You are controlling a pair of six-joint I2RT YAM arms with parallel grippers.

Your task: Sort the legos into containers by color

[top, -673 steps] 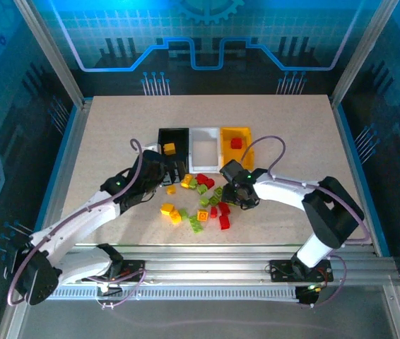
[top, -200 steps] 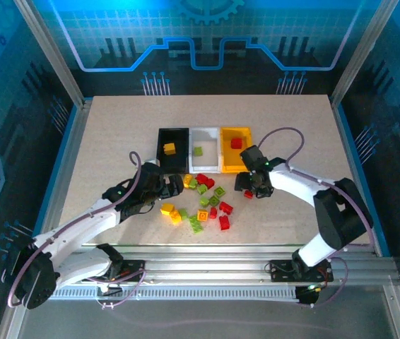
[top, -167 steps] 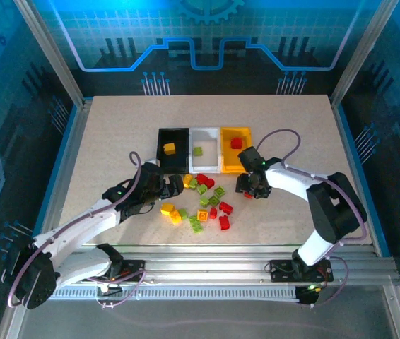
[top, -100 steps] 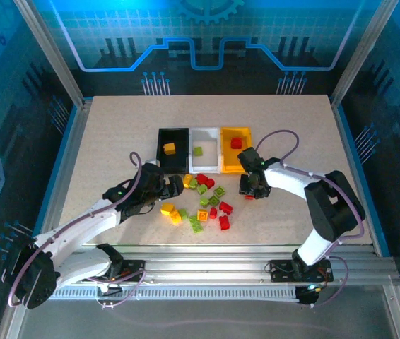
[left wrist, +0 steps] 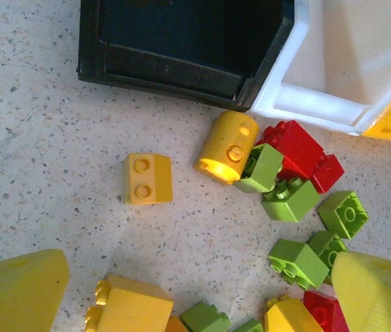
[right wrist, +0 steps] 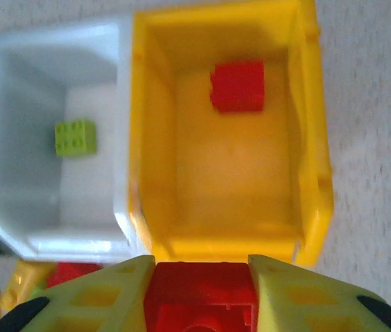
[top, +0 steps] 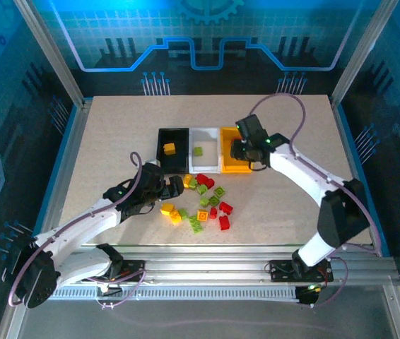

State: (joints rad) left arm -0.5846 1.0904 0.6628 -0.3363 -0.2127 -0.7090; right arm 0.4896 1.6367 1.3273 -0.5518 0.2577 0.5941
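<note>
My right gripper (right wrist: 201,304) is shut on a red lego (right wrist: 201,294) and hangs over the yellow-orange bin (right wrist: 311,138), which holds one red lego (right wrist: 237,86). In the top view this gripper (top: 246,151) is over that bin (top: 235,168). The white bin (right wrist: 16,228) holds a green lego (right wrist: 76,137). The black bin (top: 175,135) holds a yellow lego (top: 169,148). My left gripper (left wrist: 195,297) is open and low over the loose pile (top: 203,201), with nothing between its fingers (left wrist: 16,290). A yellow lego (left wrist: 147,178) lies ahead of it.
The three bins stand side by side at mid-table. Red, green and yellow legos lie scattered in front of them, some touching the white bin's front wall (left wrist: 320,114). A yellow round piece (left wrist: 226,145) rests at the black bin's corner.
My right gripper closed on a red lego right of the pile, lifted it and carried it back over the yellow-orange bin. The left arm has barely moved.
</note>
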